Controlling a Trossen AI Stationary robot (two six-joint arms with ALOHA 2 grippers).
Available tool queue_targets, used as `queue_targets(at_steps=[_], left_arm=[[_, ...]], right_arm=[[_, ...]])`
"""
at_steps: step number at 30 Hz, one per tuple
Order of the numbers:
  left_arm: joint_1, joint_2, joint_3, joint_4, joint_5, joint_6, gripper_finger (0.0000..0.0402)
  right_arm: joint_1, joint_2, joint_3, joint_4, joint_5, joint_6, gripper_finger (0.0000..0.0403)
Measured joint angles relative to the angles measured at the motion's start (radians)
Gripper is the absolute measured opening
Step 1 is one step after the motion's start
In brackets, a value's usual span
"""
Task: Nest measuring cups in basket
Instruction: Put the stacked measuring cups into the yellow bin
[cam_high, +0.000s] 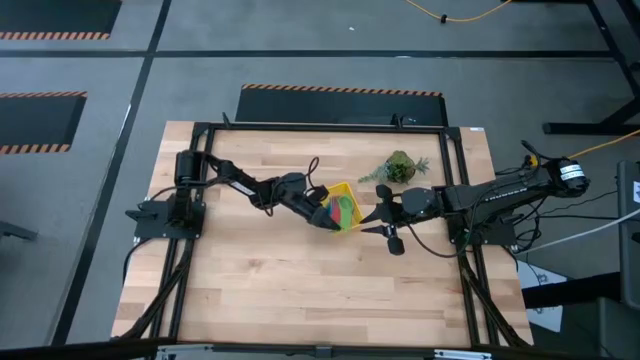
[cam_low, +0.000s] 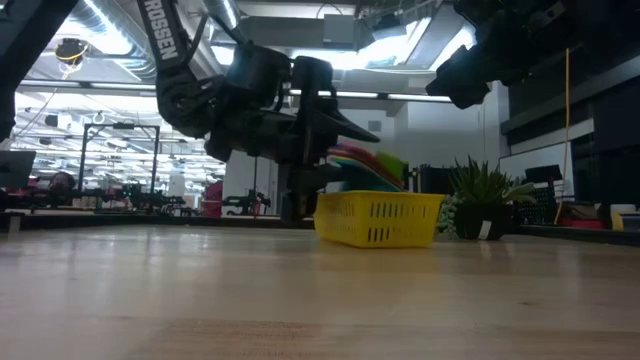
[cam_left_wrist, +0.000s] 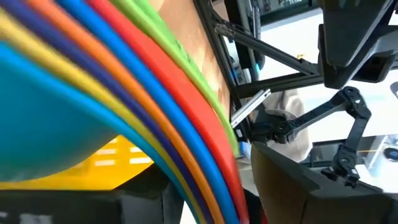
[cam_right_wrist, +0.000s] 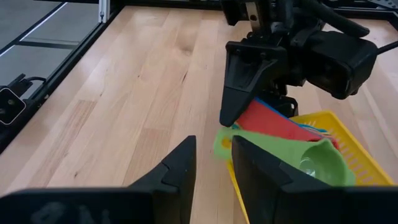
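Nested cups (cam_right_wrist: 292, 140) lay tilted in basket (cam_high: 343, 208), handles over its rim. Left gripper (cam_high: 322, 210) clamped the handles; right gripper (cam_right_wrist: 211, 163) waited nearby, slightly parted, empty. Step: final seating; next likely needs a clean release.

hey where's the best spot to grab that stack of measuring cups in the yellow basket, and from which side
Probably by the fanned flat handles. The measuring cups sit nested in the basket with the handles sticking out over its rim toward the left arm, where the left gripper already is. Come in from that side, jaws across the stacked handles; the bowls are too wide and walled in.
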Motion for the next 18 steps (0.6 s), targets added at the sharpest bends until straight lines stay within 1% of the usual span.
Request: queue_targets(at_steps=[5, 11, 18], left_arm=[[0.028, 0.0, 0.0, 0.0, 0.056, -0.022, 0.0165], [0.058, 0.0, 0.0, -0.001, 0.089, -0.075, 0.0165], [0.066, 0.0, 0.0, -0.002, 0.16, -0.127, 0.0165]], right_arm=[[0.0, 0.0, 0.0, 0.0, 0.0, 0.0, 0.0108], [0.0, 0.0, 0.0, 0.0, 0.0, 0.0, 0.0108], [0.0, 0.0, 0.0, -0.003, 0.0, 0.0, 0.0108]])
